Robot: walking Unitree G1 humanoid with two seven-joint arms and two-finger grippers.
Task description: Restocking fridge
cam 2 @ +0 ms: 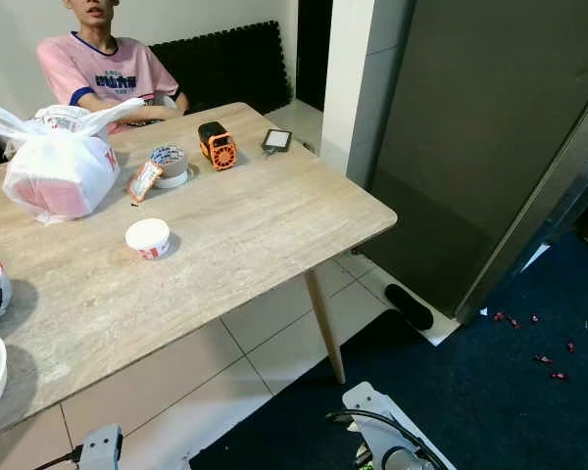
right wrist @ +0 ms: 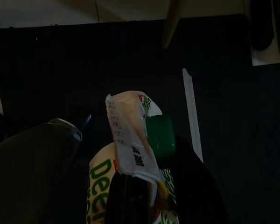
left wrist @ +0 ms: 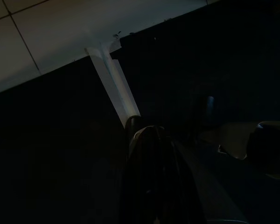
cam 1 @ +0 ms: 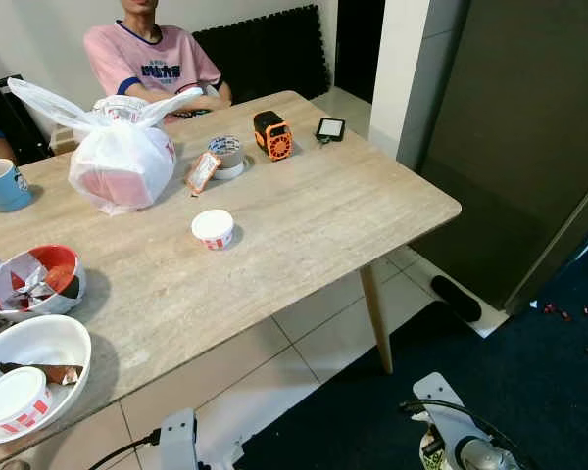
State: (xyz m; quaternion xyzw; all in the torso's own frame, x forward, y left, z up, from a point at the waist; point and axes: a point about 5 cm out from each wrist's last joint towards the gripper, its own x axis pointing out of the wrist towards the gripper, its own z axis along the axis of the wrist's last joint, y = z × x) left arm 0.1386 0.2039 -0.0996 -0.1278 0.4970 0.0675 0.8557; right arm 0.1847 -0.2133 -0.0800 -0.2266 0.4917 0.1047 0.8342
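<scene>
A white and green carton [right wrist: 130,140] with a green screw cap [right wrist: 159,135] stands between the black fingers of my right gripper [right wrist: 144,196], which is shut on it low over the dark rug. The right arm [cam 1: 461,441] hangs at the bottom right of the head views. The tall dark grey fridge [cam 1: 510,147] stands to the right with its door closed. My left gripper [left wrist: 147,140] hangs idle in the shade over the rug, its fingers together with nothing between them. The left arm [cam 1: 176,441] shows at the bottom edge.
A wooden table [cam 1: 304,225] fills the left, its leg [cam 1: 376,318] near me. On it sit a white plastic bag [cam 1: 122,162], a small tub [cam 1: 214,228], bowls and an orange device [cam 1: 272,134]. A person in a pink shirt [cam 1: 152,59] sits behind. A navy rug [cam 1: 529,392] lies before the fridge.
</scene>
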